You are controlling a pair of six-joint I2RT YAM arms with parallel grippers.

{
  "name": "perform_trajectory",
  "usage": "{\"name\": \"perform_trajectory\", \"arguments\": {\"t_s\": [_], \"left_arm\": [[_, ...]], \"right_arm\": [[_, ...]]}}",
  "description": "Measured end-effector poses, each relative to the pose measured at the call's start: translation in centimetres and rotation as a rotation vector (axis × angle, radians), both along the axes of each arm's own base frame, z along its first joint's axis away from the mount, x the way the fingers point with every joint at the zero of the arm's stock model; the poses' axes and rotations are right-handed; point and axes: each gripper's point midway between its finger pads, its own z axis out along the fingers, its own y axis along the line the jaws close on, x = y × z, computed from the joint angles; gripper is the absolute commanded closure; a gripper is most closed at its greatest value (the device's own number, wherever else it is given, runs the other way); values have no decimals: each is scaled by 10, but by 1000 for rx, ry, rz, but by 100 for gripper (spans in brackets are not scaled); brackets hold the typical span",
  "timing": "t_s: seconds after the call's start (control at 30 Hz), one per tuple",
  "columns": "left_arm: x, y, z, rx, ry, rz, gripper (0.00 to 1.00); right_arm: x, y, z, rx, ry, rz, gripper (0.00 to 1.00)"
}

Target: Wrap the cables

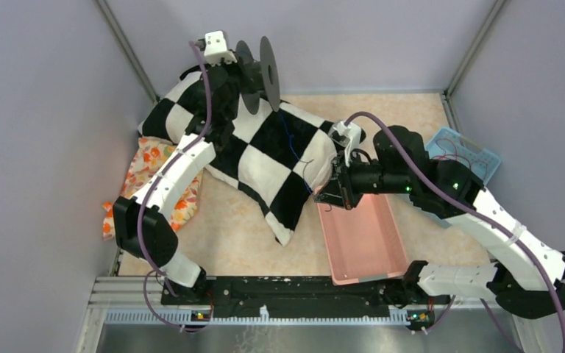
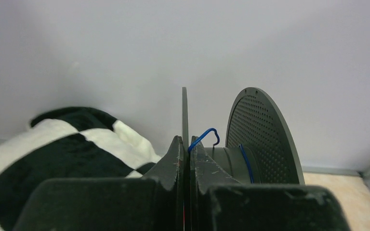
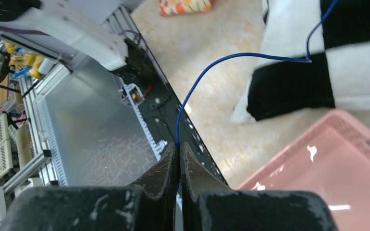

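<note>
Cable [image 3: 289, 58] runs from the spool [image 2: 262, 139], clamped at its flange by the left gripper [image 2: 185, 149], over the checkered cloth [image 1: 265, 162] to the pinching right gripper [image 3: 178, 151], which should hold light tension so turns lie neatly.

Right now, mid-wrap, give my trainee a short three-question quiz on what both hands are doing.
1. True or false: the right hand is shut on the blue cable.
2. The left hand is: A) open and holding nothing, B) shut on a flange of the black spool, C) out of view.
3. Fill in: past the right hand, the cable runs over the black-and-white checkered ____.
Key: 1 true; 2 B; 3 cloth.
</note>
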Motion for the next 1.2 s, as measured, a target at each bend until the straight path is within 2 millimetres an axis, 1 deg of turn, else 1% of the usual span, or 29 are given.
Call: {"name": "perform_trajectory", "arguments": {"t_s": [0.07, 0.13, 0.23, 0.3, 0.37, 0.4, 0.47, 0.53, 0.6, 0.73, 0.8, 0.9, 0.97, 1.03, 1.1, 1.2], "left_arm": [[0, 4, 4, 38, -21, 53, 100], [1, 6, 7, 74, -39, 97, 100], [3, 4, 3, 124, -44, 134, 100], [6, 2, -2, 153, -36, 142, 100], [11, -1, -10, 176, -22, 141, 100], [12, -2, -13, 183, -16, 141, 100], [15, -4, -17, 195, -6, 137, 100], [16, -6, -17, 206, -1, 125, 100], [15, -10, -15, 219, 5, 103, 100], [15, -25, -4, 255, 13, 21, 100], [13, -38, 1, 269, 10, -39, 100], [2, -66, 1, 300, 17, -167, 100], [-7, -88, -2, 324, 23, -270, 100], [-16, -106, -9, 345, 31, -362, 100], [-26, -121, -18, 367, 49, -455, 100], [-41, -138, -33, 404, 76, -585, 100]], "right_arm": [[-6, 11, 27, 27, -53, 52, 100], [-12, 20, 47, 45, -95, 95, 100], [-15, 38, 79, 61, -161, 149, 100], [-11, 46, 98, 78, -215, 160, 100], [-2, 52, 119, 89, -282, 151, 100], [2, 53, 126, 93, -308, 146, 100], [12, 53, 150, 109, -386, 120, 100], [21, 52, 172, 129, -467, 92, 100], [26, 47, 187, 142, -531, 66, 100], [39, 36, 207, 143, -644, 3, 100], [47, 33, 213, 137, -686, -32, 100], [58, 27, 217, 120, -725, -75, 100], [67, 24, 220, 113, -743, -107, 100], [80, 17, 221, 101, -758, -150, 100], [91, 10, 218, 81, -765, -184, 100], [106, -4, 215, 47, -770, -233, 100]]}}
